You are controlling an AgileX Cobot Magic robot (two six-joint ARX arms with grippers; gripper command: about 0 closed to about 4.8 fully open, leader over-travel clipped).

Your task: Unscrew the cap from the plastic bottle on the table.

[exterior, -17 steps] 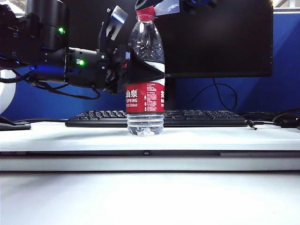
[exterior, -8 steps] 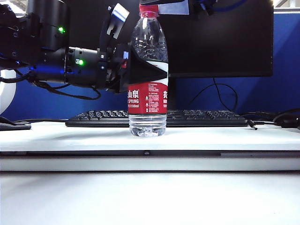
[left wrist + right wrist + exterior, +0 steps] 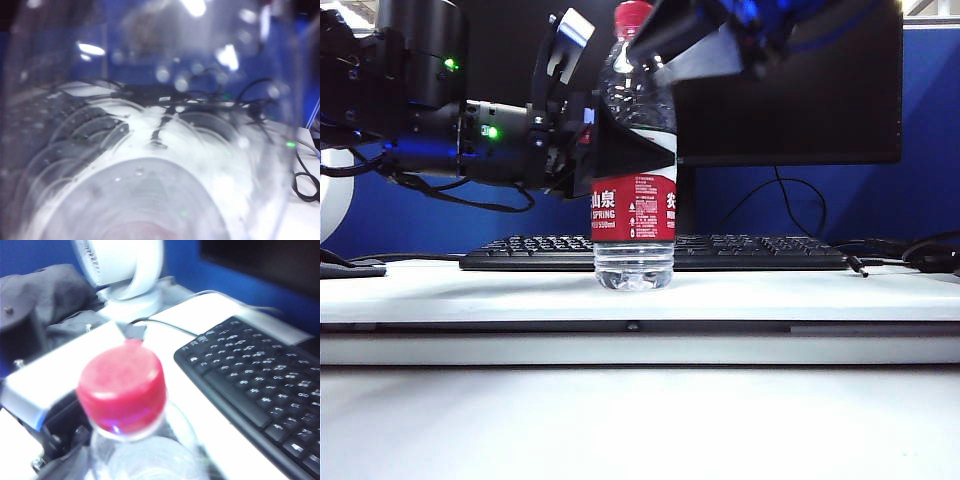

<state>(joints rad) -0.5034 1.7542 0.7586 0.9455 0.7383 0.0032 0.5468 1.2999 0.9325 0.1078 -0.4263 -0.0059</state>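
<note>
Two grippers work the tall clear plastic bottle (image 3: 633, 190): my left gripper (image 3: 620, 150) clamps its middle. My right gripper (image 3: 685, 45), beside the neck, has let go, I judge. The ribbed red cap (image 3: 121, 390) sits on top, unscrewing unfinished.

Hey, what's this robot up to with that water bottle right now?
The left gripper is clamped on the plastic bottle, which stands upright on the table in front of the keyboard. The right gripper is up beside the bottle's top, off the cap. The cap sits on the neck, so unscrewing isn't finished.
</note>
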